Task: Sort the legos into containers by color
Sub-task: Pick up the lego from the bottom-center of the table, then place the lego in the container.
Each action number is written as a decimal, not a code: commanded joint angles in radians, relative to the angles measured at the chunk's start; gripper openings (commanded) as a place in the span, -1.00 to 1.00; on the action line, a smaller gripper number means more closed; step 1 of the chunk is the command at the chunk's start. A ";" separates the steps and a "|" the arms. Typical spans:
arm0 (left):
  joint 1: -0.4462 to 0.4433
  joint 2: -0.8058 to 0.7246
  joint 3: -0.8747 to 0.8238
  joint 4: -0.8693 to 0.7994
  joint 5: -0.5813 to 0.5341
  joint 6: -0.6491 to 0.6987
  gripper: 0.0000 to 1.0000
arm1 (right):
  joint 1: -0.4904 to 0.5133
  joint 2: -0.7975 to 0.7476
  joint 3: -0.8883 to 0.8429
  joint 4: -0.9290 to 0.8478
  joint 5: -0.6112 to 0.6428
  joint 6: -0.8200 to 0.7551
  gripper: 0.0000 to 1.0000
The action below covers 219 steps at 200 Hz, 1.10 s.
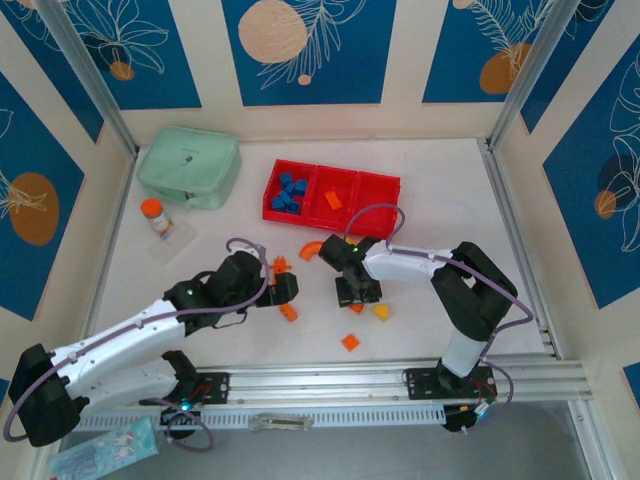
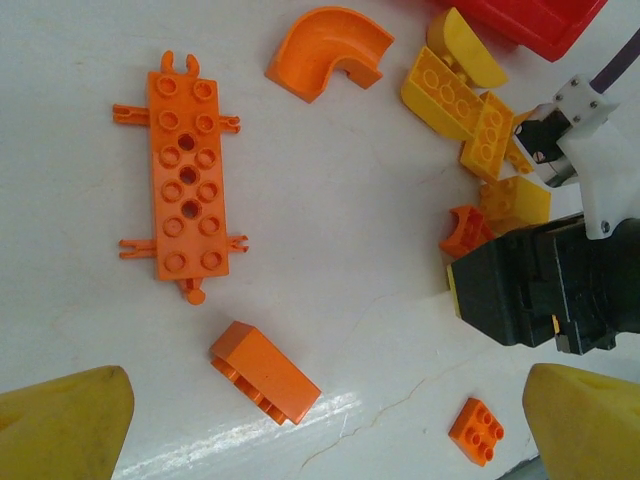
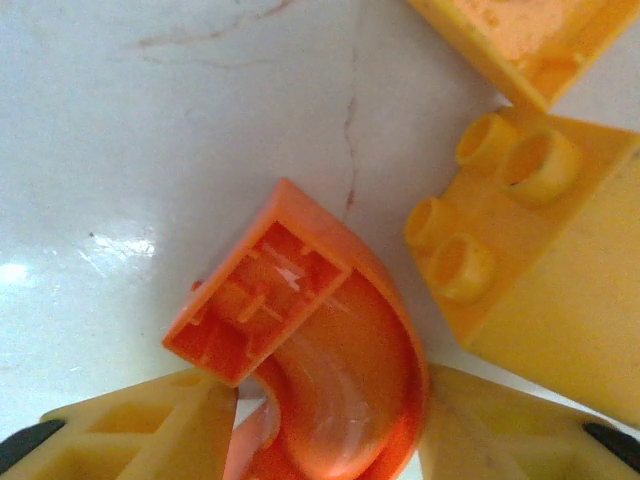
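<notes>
My right gripper [image 3: 330,425] is closing on an orange arch lego [image 3: 335,330], one yellow finger on each side, low over the table. Yellow legos [image 3: 530,230] lie just right of it. My left gripper [image 2: 325,430] is open above an orange brick [image 2: 265,372], which lies apart from both fingers. Ahead of it lie a long orange plate [image 2: 185,180], another orange arch [image 2: 330,50] and a small orange square lego [image 2: 476,431]. The red tray [image 1: 330,210] holds several blue legos [image 1: 289,192] in its left compartment and one orange lego [image 1: 333,198] in the middle one.
A mint-green box [image 1: 190,165] and an orange-capped bottle [image 1: 153,215] stand at the back left. The right gripper's black body [image 2: 540,290] is close to the left gripper's right side. A metal rail [image 1: 400,380] runs along the near edge.
</notes>
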<state>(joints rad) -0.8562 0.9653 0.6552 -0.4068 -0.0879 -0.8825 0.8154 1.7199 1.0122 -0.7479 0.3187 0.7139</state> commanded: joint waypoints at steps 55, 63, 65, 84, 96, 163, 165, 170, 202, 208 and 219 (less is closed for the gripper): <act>-0.011 0.007 0.030 -0.006 -0.022 0.018 0.99 | 0.004 -0.023 -0.016 0.033 0.001 -0.016 -0.35; -0.011 0.007 0.038 -0.018 -0.027 0.026 0.99 | 0.007 -0.034 -0.014 0.036 0.000 -0.027 -0.39; -0.011 0.007 0.039 -0.022 -0.028 0.026 0.99 | 0.007 -0.035 -0.012 0.037 0.000 -0.030 -0.39; -0.010 0.001 0.056 -0.048 -0.043 0.041 0.99 | 0.011 -0.060 0.005 0.028 0.018 -0.045 -0.41; -0.011 -0.003 0.068 -0.066 -0.058 0.050 0.99 | 0.011 -0.073 0.027 0.020 0.026 -0.059 -0.42; 0.013 -0.013 0.164 -0.161 -0.167 0.131 0.99 | -0.061 -0.026 0.281 0.028 0.069 -0.194 -0.41; 0.015 -0.011 0.168 -0.166 -0.171 0.133 0.99 | -0.065 -0.020 0.290 0.031 0.069 -0.197 -0.42; 0.023 -0.008 0.178 -0.176 -0.176 0.139 0.99 | -0.079 -0.009 0.313 0.040 0.070 -0.205 -0.41; 0.101 0.008 0.220 -0.173 -0.157 0.191 0.99 | -0.172 0.117 0.495 0.059 0.055 -0.241 -0.41; 0.121 0.014 0.226 -0.168 -0.148 0.198 0.99 | -0.185 0.143 0.528 0.063 0.057 -0.251 -0.41; 0.157 0.026 0.237 -0.158 -0.123 0.211 0.99 | -0.209 0.194 0.594 0.068 0.062 -0.267 -0.41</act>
<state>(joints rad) -0.7609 0.9699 0.8478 -0.5480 -0.2253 -0.7296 0.6525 1.8183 1.4940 -0.6891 0.3672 0.5030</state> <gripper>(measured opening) 0.994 0.327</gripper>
